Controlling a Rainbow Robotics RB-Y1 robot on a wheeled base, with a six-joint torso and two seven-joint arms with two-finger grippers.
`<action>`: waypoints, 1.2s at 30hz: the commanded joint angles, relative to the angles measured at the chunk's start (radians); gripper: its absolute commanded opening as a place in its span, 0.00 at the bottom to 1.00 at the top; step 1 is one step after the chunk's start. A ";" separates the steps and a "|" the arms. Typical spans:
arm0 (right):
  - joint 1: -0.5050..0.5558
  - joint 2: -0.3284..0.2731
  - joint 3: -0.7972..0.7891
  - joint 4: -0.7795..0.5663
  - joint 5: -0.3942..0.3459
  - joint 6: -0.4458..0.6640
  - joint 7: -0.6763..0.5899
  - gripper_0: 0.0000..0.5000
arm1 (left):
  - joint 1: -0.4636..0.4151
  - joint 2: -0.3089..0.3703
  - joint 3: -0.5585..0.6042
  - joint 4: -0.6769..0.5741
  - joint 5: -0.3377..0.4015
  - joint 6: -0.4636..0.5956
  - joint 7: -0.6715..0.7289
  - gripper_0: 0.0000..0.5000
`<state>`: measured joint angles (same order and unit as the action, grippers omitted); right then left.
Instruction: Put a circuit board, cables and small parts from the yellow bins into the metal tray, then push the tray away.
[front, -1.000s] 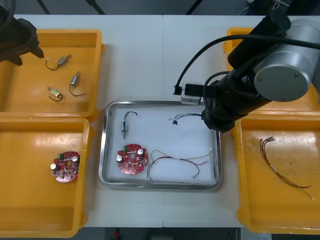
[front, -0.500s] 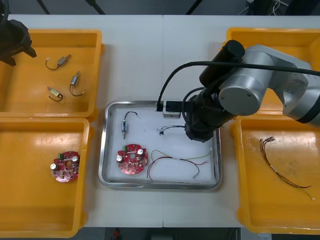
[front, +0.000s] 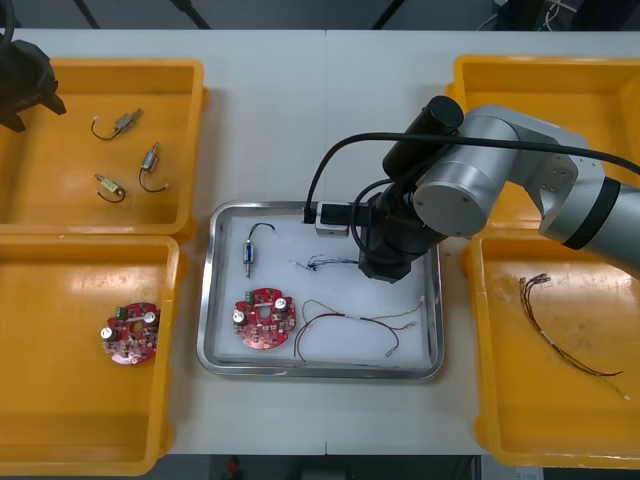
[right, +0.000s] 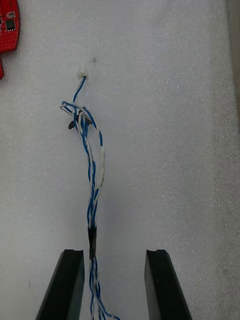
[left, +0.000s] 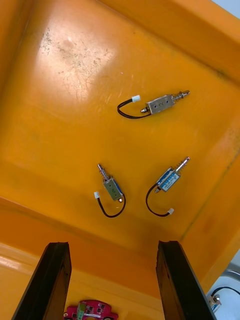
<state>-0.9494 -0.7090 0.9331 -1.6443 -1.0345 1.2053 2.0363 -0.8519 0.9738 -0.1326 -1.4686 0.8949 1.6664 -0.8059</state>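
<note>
The metal tray (front: 205, 300), white inside, holds a red circuit board (front: 263, 318), a small metal part (front: 249, 252), a red and yellow cable (front: 350, 325) and a twisted blue and white cable (front: 322, 264). My right gripper (right: 114, 255) hangs low over the tray's far right part, open. The blue and white cable (right: 92, 165) lies on the white floor and runs back between the fingers (right: 67, 280), close to one of them. My left gripper (left: 112, 247) is open above the far left yellow bin (front: 190, 70), over small metal parts (left: 111, 189).
The far left bin holds three small metal parts (front: 125, 122). The near left bin has a second red circuit board (front: 130, 333). A thin reddish cable (front: 560, 335) lies in the near right bin. My right arm (front: 480, 180) covers part of the far right bin.
My right arm has swung left over the tray, dragging the blue and white cable leftward with it. Its fingers have come apart. The left arm has hardly moved.
</note>
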 joint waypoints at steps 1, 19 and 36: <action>-0.040 -0.020 0.007 -0.037 -0.013 -0.012 0.045 1.00 | -0.039 0.049 0.007 0.007 -0.017 -0.022 -0.018 1.00; -0.028 -0.073 -0.349 -0.138 -0.099 0.362 -0.176 1.00 | -0.039 0.045 -0.110 0.017 -0.014 -0.045 0.295 1.00; 0.186 -0.153 -0.711 -0.296 -0.059 0.594 -0.657 1.00 | -0.039 -0.007 -0.231 0.094 -0.011 -0.181 0.471 1.00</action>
<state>-0.8044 -0.8044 0.2825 -1.8888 -1.1103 1.7760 1.4260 -0.8520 0.9725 -0.3355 -1.3754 0.8908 1.4962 -0.3973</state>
